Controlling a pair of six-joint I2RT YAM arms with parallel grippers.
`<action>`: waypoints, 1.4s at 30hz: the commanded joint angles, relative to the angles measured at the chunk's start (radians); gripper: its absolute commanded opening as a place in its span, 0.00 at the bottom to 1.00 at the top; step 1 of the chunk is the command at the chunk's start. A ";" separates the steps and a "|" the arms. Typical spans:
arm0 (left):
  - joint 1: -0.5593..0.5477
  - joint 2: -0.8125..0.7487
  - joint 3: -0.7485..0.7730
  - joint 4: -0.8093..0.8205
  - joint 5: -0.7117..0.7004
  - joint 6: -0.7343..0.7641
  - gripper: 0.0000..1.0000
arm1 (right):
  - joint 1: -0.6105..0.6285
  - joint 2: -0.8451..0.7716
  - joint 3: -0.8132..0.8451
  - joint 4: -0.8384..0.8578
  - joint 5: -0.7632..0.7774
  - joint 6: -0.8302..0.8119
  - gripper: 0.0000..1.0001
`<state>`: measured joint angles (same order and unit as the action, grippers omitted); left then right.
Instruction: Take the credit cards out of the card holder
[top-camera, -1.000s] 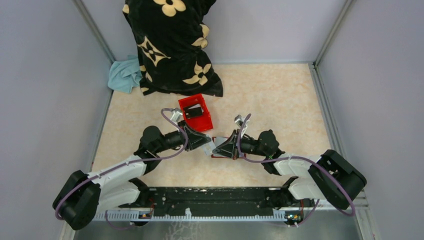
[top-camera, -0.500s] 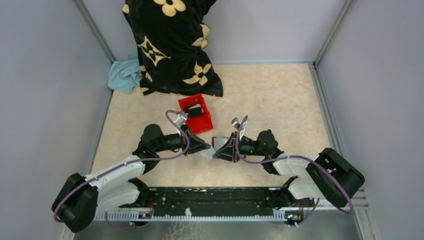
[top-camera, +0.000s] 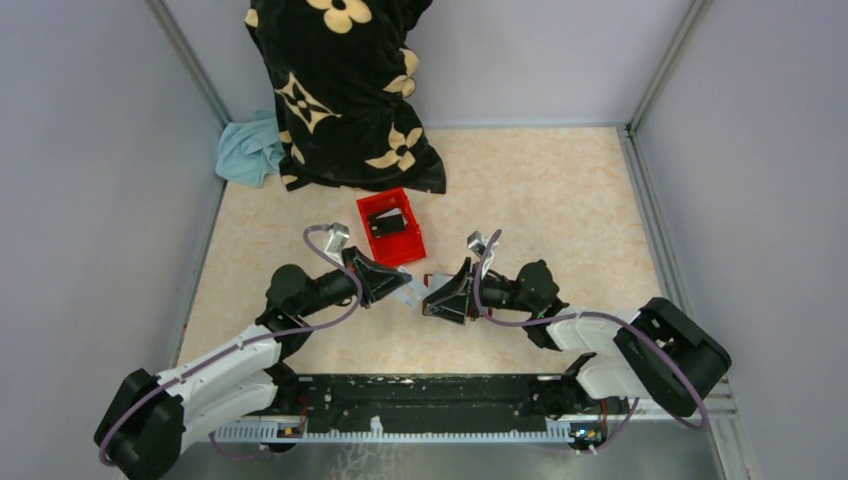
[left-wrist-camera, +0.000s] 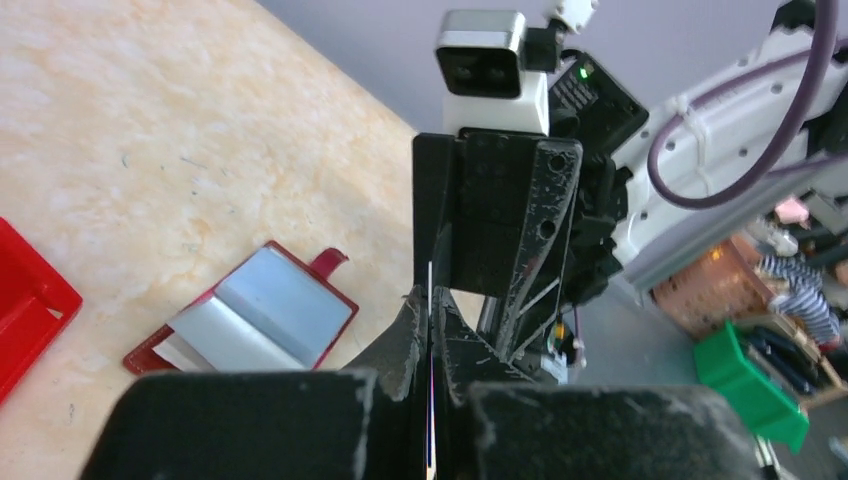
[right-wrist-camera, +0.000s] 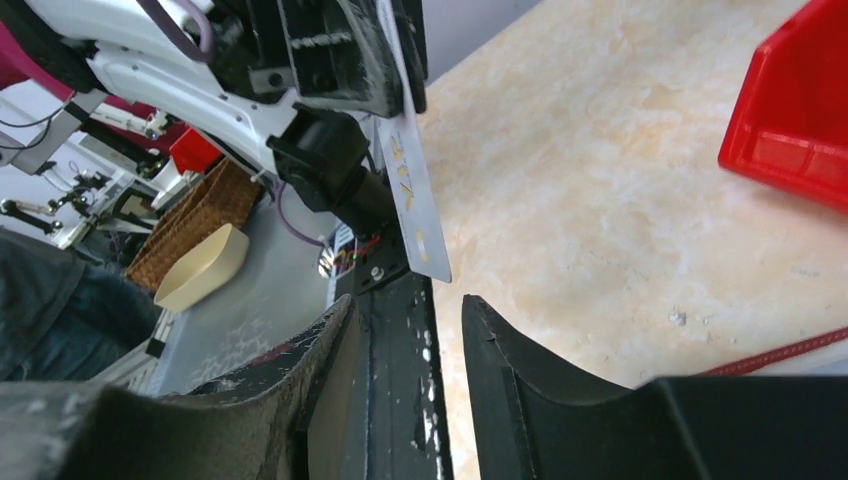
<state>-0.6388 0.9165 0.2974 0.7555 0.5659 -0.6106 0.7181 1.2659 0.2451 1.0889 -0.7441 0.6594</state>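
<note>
Reaches in from lower left of the overhead view with the left arm (top-camera: 230, 355), elbow bent, left gripper (top-camera: 397, 288) pinched tight on a credit card (right-wrist-camera: 415, 200). Angles the right arm (top-camera: 590, 325) in from lower right, right gripper (top-camera: 430, 301) facing the left one close by at frame centre, fingers spread apart.

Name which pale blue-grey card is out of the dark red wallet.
The card clamped in the left gripper; the other card lies in the open wallet.

The left gripper (top-camera: 398, 289), clamped on a credit card (right-wrist-camera: 412, 200), is still near the middle of the overhead view.
</note>
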 joint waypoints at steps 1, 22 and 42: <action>0.003 -0.063 -0.101 0.204 -0.181 -0.103 0.00 | 0.005 -0.025 0.013 0.186 0.024 0.039 0.44; 0.004 -0.184 -0.243 0.414 -0.365 -0.188 0.00 | 0.010 0.286 0.143 0.621 0.113 0.288 0.44; 0.004 -0.086 -0.244 0.503 -0.356 -0.220 0.00 | 0.041 0.325 0.205 0.604 0.098 0.303 0.37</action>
<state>-0.6388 0.8146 0.0505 1.1854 0.1982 -0.8150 0.7418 1.5875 0.4145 1.5124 -0.6479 0.9585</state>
